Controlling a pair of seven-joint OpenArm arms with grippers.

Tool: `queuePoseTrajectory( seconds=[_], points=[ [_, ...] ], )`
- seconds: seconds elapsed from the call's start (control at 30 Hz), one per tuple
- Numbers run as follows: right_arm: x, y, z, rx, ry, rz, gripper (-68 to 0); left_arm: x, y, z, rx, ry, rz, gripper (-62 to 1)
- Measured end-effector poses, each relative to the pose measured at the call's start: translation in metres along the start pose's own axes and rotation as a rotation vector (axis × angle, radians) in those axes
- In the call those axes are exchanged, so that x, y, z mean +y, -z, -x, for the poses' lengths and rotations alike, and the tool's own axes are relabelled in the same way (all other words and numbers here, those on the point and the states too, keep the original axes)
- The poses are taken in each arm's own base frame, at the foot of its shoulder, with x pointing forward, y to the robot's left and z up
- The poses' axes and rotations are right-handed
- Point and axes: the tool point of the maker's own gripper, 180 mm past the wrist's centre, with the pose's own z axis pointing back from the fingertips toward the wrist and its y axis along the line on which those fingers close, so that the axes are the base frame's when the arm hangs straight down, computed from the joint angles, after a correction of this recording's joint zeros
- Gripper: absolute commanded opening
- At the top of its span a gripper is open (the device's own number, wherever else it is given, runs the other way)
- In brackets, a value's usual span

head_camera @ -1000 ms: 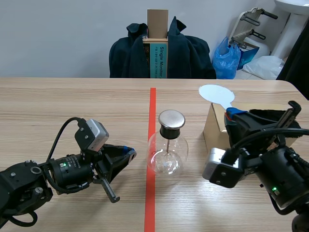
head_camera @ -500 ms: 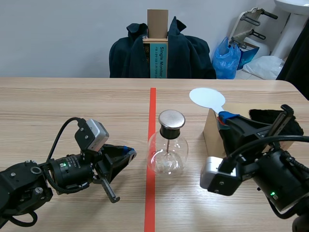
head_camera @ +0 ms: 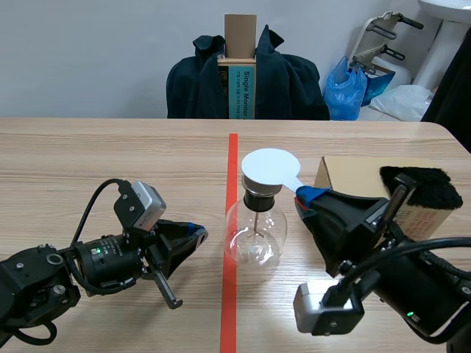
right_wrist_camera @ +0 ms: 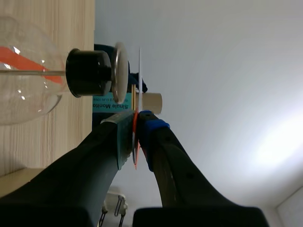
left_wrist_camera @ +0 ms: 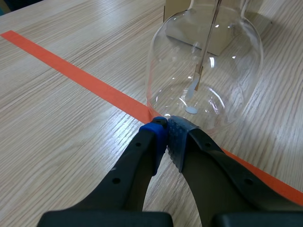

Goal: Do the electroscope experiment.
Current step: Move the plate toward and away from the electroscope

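Right pincer [head_camera: 305, 195] grips white disc [head_camera: 269, 167] above flask [head_camera: 255, 239]; rod [head_camera: 255, 219] inside.

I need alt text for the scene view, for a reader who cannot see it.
The right gripper holds a white disc over the top of a glass flask on a wooden table. The left gripper rests shut at the flask's other side, and a box with black fur on it stands beyond the right gripper.

Left hand [head_camera: 193, 234] lies low, closed on nothing; right hand [head_camera: 303, 197], near the middle, pinches a white disc [head_camera: 269, 168].
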Motion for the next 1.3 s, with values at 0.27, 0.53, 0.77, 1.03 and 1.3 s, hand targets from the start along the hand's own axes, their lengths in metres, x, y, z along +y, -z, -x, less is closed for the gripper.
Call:
queuePoseTrajectory(
  seconds=[0.27,0.53,0.77,1.03,1.3],
  points=[
    [0.002,0.001,-0.008,-0.054,-0.029,-0.014,-66.7,0.000,0.000,0.000,0.000,0.000,0.000,-59.0],
    [0.002,0.002,-0.009,-0.062,-0.039,-0.015,-66.7,0.000,0.000,0.000,0.000,0.000,0.000,-59.0],
    [0.002,0.002,-0.008,-0.060,-0.039,-0.015,-66.7,0.000,0.000,0.000,0.000,0.000,0.000,-59.0],
    [0.001,0.002,0.017,0.082,-0.041,-0.013,-66.7,0.000,0.000,0.000,0.000,0.000,0.000,-59.0],
    [-0.001,-0.005,0.054,0.293,-0.042,-0.008,-66.7,0.000,0.000,0.000,0.000,0.000,0.000,-59.0]
  ],
)
